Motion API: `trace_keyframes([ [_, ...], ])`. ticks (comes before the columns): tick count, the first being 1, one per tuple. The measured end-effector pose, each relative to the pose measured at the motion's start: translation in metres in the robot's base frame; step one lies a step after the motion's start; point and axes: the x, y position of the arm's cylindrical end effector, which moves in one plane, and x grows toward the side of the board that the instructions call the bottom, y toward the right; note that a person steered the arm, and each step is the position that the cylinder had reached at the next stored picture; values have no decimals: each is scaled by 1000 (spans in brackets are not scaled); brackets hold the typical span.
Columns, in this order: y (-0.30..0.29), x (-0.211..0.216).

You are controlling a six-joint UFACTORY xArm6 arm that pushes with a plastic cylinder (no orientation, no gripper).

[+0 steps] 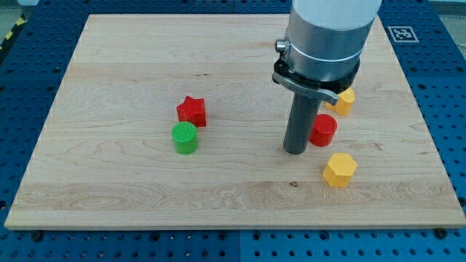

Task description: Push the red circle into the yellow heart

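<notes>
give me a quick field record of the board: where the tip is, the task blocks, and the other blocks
tip: my tip on the board, just at the view's left of the red circle
red circle: right beside the tip; contact cannot be told
yellow heart: up and to the view's right of the red circle, partly hidden by the arm
yellow hexagon: below the red circle
red star: left of centre
green cylinder: just below the red star

Place: a robotics lab or test bench.
Base: blue perforated metal table (444, 109) with a regular hole grid, showing all round.
Work surface: pale wooden board (131, 182) at centre.
Marker: black-and-white fiducial tag (403, 33) at 2 o'clock.
Edge: yellow-black hazard tape (10, 33) at 10 o'clock.
</notes>
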Motion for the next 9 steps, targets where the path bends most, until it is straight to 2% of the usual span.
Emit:
trace_keyframes([
  [9,65,-20],
])
